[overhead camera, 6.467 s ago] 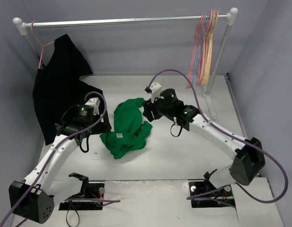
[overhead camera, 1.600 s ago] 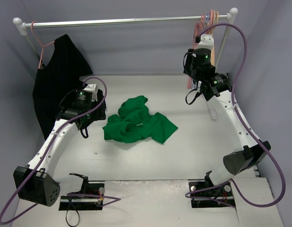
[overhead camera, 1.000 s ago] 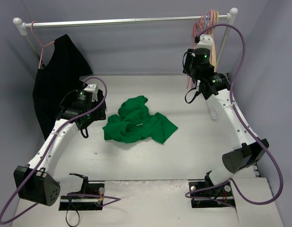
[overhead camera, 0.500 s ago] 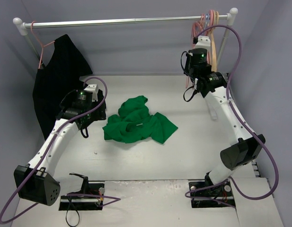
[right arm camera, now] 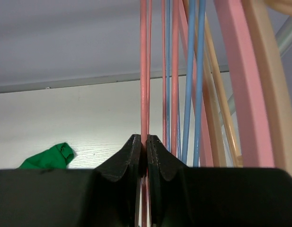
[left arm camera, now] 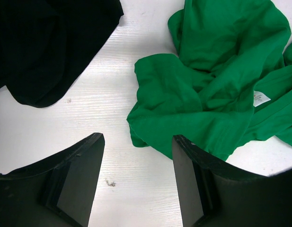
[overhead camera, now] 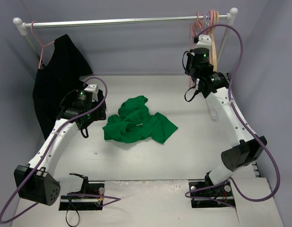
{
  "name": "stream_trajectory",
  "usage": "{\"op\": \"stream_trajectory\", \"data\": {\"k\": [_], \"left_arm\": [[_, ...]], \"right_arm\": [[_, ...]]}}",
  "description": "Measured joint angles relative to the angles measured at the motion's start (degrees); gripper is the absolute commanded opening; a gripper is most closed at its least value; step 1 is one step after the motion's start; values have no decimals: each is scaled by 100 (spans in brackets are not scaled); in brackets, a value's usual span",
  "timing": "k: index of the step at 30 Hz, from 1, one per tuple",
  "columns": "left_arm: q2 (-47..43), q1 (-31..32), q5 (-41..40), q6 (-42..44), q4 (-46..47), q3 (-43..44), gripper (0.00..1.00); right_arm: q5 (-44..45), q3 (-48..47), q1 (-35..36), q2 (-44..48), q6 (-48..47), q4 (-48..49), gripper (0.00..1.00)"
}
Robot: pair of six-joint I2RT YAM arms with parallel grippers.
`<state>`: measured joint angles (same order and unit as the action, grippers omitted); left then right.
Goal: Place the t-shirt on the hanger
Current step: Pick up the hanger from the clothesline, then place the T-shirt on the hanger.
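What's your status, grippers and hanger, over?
Right gripper shut on salmon-pink hanger, hanging on rail. Left gripper open, hovering by green t-shirt, crumpled on table. Blue hanger and tan hanger packed close beside the pink one.

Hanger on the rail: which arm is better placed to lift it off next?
Right. The right tool is shut on the thin salmon-pink hanger up at the rail. The left tool hangs open over the table beside the t-shirt, far from the rail.
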<state>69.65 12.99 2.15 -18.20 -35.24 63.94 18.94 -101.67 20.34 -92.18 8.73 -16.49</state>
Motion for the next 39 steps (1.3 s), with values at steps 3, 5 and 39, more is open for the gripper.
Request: {"op": "stream_trajectory", "data": {"k": [3,5,39], "left_arm": [[0,0,0,0,0,0,59],[0,0,0,0,0,0,59],[267,2406,-1119,-920,-258,160,42]], "right_arm": [[-70,2,2,177,-96,39,0],[-144,2,7,365,-155,120,0],[-2330,3316,1346,3429,-990,-986,0]]}}
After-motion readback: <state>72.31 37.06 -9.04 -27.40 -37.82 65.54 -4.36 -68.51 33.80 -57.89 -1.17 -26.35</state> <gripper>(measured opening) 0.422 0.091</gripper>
